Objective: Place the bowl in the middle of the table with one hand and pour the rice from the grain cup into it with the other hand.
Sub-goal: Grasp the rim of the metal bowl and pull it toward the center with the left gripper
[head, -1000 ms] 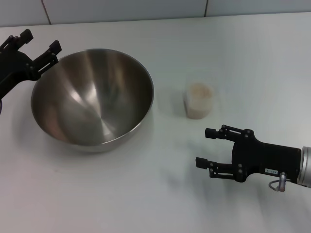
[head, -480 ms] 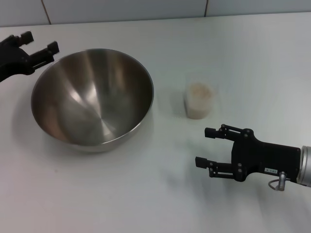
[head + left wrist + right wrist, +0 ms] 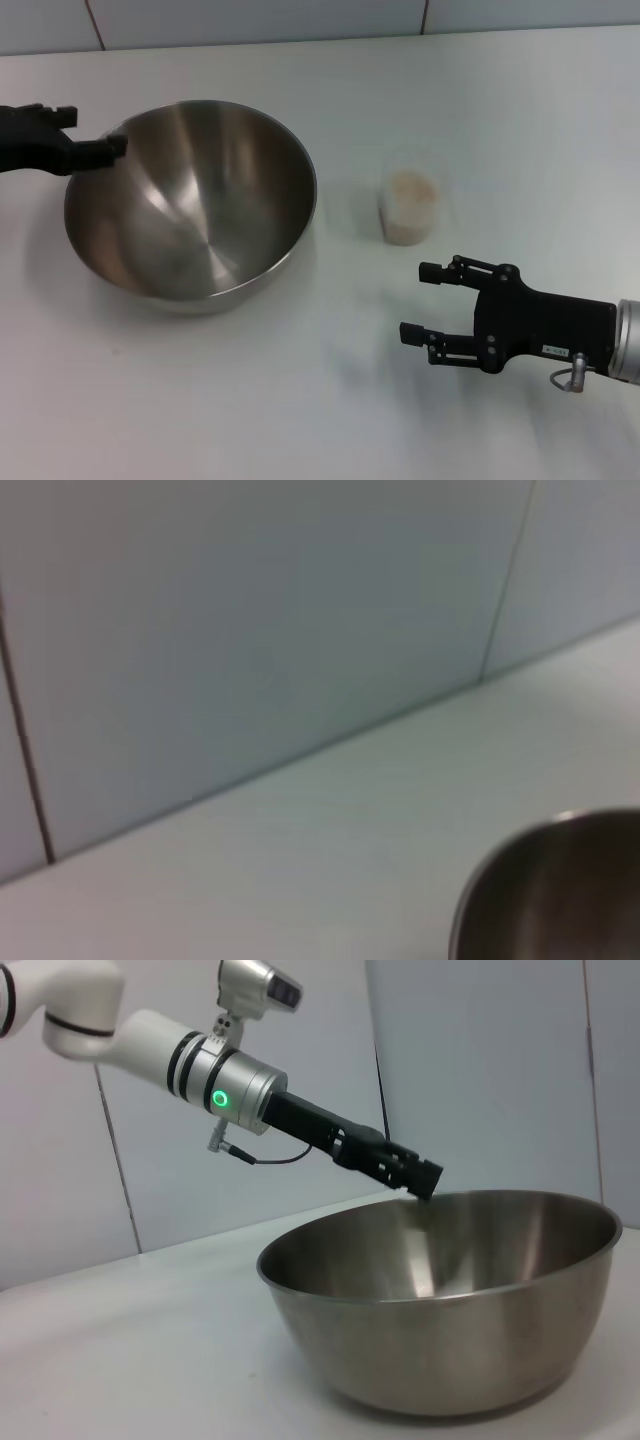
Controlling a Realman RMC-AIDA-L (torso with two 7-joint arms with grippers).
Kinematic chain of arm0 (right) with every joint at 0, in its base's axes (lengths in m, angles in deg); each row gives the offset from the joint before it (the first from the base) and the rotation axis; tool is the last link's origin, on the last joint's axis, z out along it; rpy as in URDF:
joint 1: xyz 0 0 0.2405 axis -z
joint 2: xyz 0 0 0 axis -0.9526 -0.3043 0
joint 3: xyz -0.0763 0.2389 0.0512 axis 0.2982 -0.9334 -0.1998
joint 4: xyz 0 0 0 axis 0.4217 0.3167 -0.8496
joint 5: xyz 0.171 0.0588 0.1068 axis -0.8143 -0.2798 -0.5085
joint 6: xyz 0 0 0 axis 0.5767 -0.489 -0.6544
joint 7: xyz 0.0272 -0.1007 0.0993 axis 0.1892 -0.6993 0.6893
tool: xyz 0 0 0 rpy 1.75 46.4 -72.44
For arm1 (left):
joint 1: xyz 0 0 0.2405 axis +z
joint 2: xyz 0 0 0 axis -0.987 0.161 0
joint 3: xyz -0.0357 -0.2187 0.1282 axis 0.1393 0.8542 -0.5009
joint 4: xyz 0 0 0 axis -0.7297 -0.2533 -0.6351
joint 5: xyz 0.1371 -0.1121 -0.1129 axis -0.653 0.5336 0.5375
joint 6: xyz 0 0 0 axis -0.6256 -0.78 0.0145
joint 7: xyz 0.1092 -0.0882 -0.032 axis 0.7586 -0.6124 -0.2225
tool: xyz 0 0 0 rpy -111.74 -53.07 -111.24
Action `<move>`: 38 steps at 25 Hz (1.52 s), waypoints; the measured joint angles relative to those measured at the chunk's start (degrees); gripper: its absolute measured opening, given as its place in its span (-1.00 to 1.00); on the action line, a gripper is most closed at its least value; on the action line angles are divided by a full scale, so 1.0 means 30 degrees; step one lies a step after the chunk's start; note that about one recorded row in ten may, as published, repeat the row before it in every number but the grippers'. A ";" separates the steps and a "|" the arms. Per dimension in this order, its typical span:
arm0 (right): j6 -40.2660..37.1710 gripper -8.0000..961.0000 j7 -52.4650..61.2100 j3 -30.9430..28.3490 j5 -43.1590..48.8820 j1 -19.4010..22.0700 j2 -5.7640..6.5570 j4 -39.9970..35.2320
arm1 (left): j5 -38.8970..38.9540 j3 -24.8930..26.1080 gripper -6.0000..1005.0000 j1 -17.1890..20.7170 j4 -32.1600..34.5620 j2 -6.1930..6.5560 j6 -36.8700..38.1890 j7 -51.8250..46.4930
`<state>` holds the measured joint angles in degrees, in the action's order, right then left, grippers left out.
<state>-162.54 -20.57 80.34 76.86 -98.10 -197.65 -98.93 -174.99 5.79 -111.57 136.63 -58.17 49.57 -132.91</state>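
The left claw sits right at the far-left rim of the bowl, fingertips up against the edge. From the head view I honestly can't tell if its fingers are spread or pinched, or whether one is inside the rim, since they overlap from that angle. The right wrist view shows that same left claw coming down onto the bowl's far rim, tip touching or just over the edge, but the finger gap is hidden there too. The left wrist view is no help: just tiled wall, a strip of table and a cut-off curve of the bowl.

The right claw hovers low over the table at the near right, fingers spread wide, holding nothing, well short of the grain cup. The cup stands upright just right of the bowl, not touching it, with the rice filling it only partway. The right arm is cut off at the frame edge.

Compared with a second ago: the left claw was up and off past the bowl's far-left side, clearly apart from it; now it's swung in against the rim. Right claw, cup and bowl look basically unmoved.
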 joint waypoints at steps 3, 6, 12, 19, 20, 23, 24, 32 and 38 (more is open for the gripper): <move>0.0000 0.66 0.0000 0.0001 0.0001 -0.0010 -0.0001 0.0001 | -0.1696 -0.0796 0.65 -0.0312 0.0931 -0.0001 0.0062 -0.1720; 0.0005 0.66 0.0001 0.0000 0.0001 -0.0058 0.0015 0.0000 | -0.3728 -0.1300 0.65 -0.0892 0.1722 -0.0004 0.0342 -0.3642; 0.0123 0.66 0.0001 0.0000 0.0002 -0.0087 0.0027 0.0000 | -0.5903 -0.1382 0.65 -0.1780 0.2136 -0.0018 0.1487 -0.4875; 0.0164 0.66 0.0001 0.0000 0.0002 -0.0096 0.0030 0.0000 | -0.8032 -0.1720 0.65 -0.2683 0.2222 -0.0089 0.2237 -0.6019; 0.0172 0.66 0.0001 0.0000 0.0002 -0.0097 0.0030 0.0001 | -0.8053 -0.1757 0.65 -0.2684 0.2230 -0.0086 0.2235 -0.6021; 0.0185 0.66 0.0001 0.0000 0.0002 -0.0097 0.0029 0.0000 | -0.8092 -0.1828 0.65 -0.2689 0.2220 -0.0081 0.2172 -0.6034; 0.0190 0.66 0.0001 0.0000 0.0002 -0.0096 0.0029 0.0001 | -0.8096 -0.1839 0.65 -0.2691 0.2209 -0.0080 0.2153 -0.6039; 0.0209 0.66 0.0001 0.0000 0.0001 -0.0097 0.0029 0.0054 | -0.8120 -0.1844 0.65 -0.2703 0.2124 -0.0068 0.2097 -0.5955; 0.0210 0.66 0.0001 0.0000 0.0001 -0.0097 0.0022 0.0058 | -0.8596 -0.2093 0.65 -0.2937 0.1904 -0.0008 0.1947 -0.6070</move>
<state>-161.91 -20.56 80.34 76.86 -98.39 -197.58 -98.75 -200.78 -0.49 -120.38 142.34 -58.20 55.41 -151.11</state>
